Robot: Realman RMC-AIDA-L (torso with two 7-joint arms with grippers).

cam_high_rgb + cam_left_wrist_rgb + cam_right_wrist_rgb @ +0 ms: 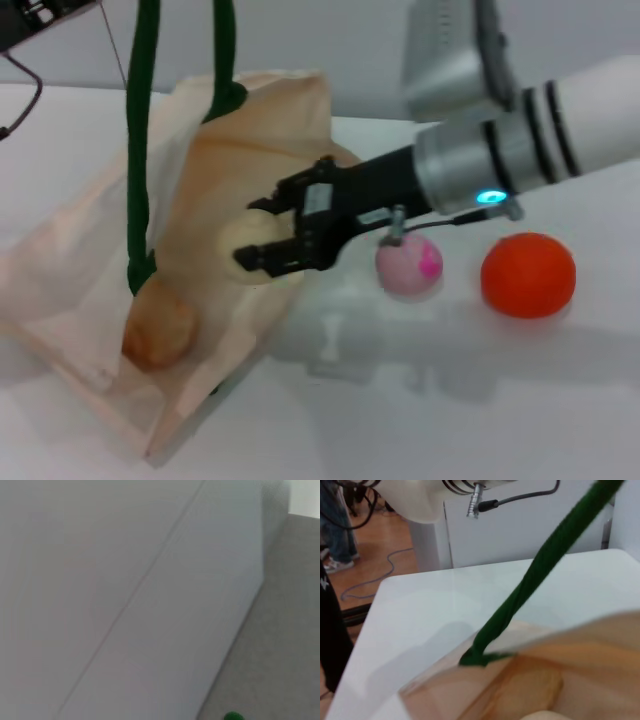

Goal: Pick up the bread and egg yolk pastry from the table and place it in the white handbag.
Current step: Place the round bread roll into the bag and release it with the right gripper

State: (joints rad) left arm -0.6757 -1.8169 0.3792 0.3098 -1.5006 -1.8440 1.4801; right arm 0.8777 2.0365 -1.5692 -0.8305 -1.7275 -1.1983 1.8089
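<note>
- The right gripper [262, 236] is closed around the egg yolk pastry [243, 238], a pale round ball, and holds it at the open mouth of the white handbag [90, 290].
- The bread [158, 333] lies inside the bag already, low down, showing through the open mouth.
- To do this step well, the gripper should go a bit deeper past the cloth edge, keep off the green handle [140, 150], then open gently.
- A pink ball [409, 263] and an orange ball [528, 275] sit on the surface [450, 400] nearby.
- The left gripper is not seen.
</note>
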